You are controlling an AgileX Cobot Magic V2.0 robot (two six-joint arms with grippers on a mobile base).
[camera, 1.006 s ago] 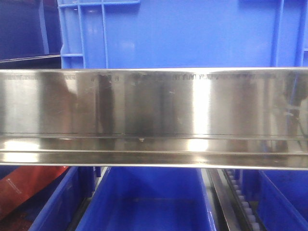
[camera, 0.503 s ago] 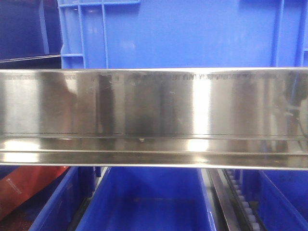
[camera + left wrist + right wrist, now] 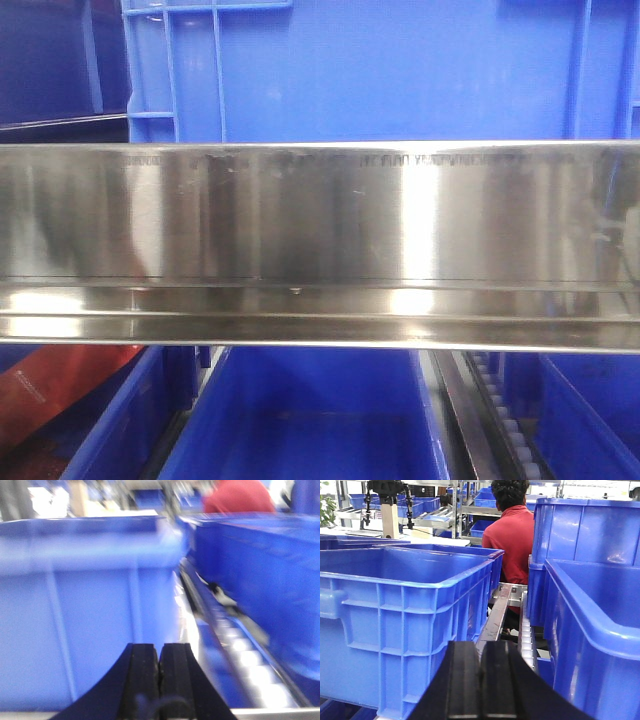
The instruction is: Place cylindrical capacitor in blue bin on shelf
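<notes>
Grippers both pressed shut, left gripper (image 3: pixel 159 667) and right gripper (image 3: pixel 481 672), facing blue bins (image 3: pixel 405 625) on the shelf (image 3: pixel 320 230). Capacitor unseen, possibly pinched inside. Risk: blurred left view could cause release outside the bin.

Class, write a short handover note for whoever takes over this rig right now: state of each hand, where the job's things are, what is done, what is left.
Left hand: shut, nothing visible between its pads, facing a blue bin.
Right hand: shut, apparently empty, between two blue bins.
Shelf beam fills the front view, with blue bins above and below it.
Cylindrical capacitor: not visible in any view.
Done: cannot be confirmed; no bin shows the part.
Left: locate the capacitor, check whether it is already binned.
</notes>
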